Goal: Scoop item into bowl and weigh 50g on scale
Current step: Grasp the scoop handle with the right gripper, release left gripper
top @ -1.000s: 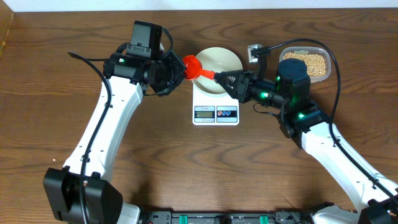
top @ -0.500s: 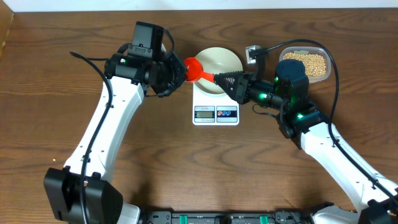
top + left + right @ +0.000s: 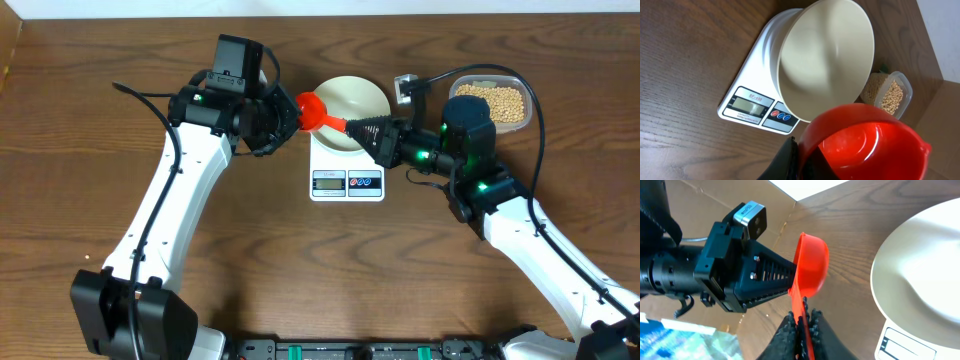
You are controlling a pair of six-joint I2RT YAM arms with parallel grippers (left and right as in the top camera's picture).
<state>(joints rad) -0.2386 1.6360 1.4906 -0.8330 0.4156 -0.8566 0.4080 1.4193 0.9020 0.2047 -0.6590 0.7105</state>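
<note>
A red scoop (image 3: 312,107) hangs between both grippers, over the white bowl (image 3: 355,95). The bowl stands on the white scale (image 3: 347,172) and looks empty. My left gripper (image 3: 287,118) is shut on the rim of the scoop's cup (image 3: 867,145), which holds no beans. My right gripper (image 3: 358,127) is shut on the scoop's handle (image 3: 801,311). The beans (image 3: 497,100) lie in a clear tub at the far right, behind my right arm. The bowl (image 3: 827,52), the scale (image 3: 747,102) and the beans (image 3: 890,95) also show in the left wrist view.
The clear plastic tub (image 3: 522,85) stands at the table's back right. My right arm's cable loops over the tub. In the right wrist view the bowl (image 3: 925,265) is at the right and my left gripper's black body (image 3: 747,272) at the left.
</note>
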